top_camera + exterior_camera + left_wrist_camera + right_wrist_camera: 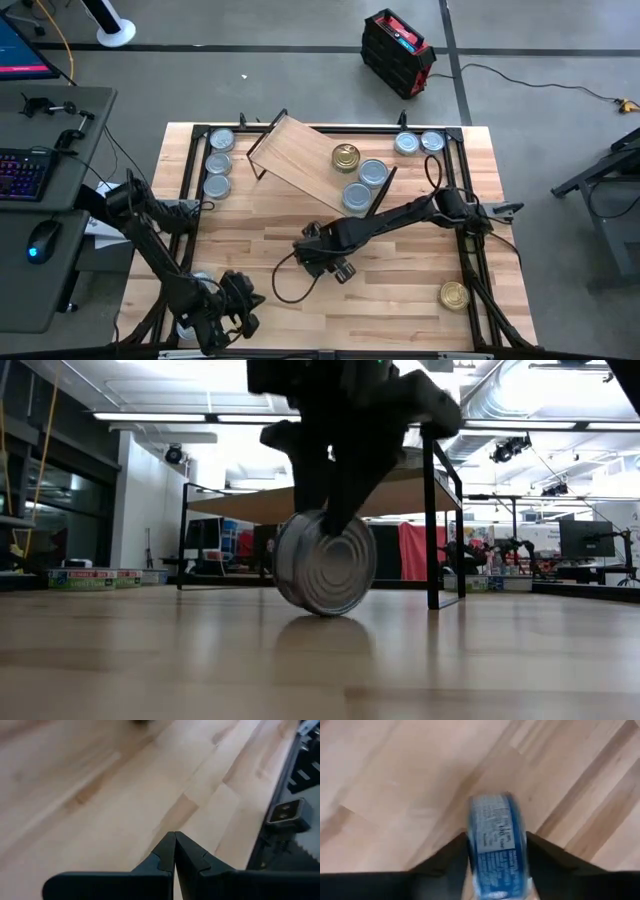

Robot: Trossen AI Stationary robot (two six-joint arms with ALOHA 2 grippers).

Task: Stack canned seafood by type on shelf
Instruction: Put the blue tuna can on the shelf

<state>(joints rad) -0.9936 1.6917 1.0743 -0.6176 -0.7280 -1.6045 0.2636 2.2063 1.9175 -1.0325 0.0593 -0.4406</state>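
R end effector (496, 851) grips tilted can (497, 847) on edge | shelf (305, 155) just behind | L end effector (174, 851) closed.

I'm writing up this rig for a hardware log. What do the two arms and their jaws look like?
Both arms are dark, near-black jointed links. The left arm rises from the table's left edge, the right arm from its right edge, with a thin black cable looping beside its wrist. The left gripper ends in matte black, wedge-shaped jaws tapering to points. The right gripper has similar plain black jaws, unmarked.

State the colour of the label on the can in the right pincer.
Blue with white print on the can; clearest in the right wrist view.
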